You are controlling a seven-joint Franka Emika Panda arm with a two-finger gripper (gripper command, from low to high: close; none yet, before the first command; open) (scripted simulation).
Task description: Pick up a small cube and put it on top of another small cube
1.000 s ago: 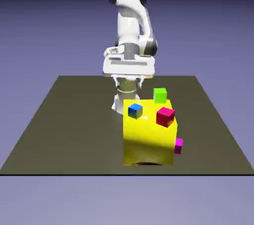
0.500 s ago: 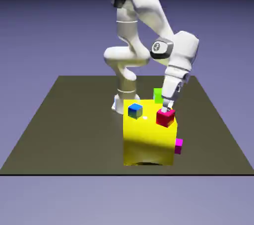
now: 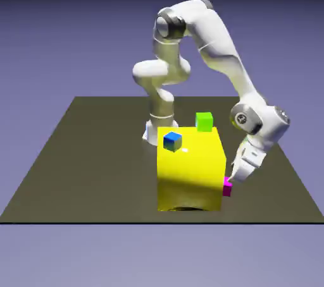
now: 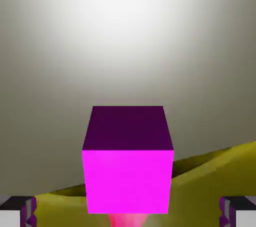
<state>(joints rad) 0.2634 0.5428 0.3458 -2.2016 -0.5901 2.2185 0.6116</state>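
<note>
— How far along?

— Barely begun. My gripper is spread wide around the small magenta cube, holding nothing; contact is probably not made.

— And the target?

— The small bright green cube waits bare on top of the big yellow block.

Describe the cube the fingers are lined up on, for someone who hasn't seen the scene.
Find the big yellow block mid-table. At its lower corner on the exterior view's right, low on the table, sits a small magenta cube. It's the only magenta one; the blue and green cubes sit higher.
</note>
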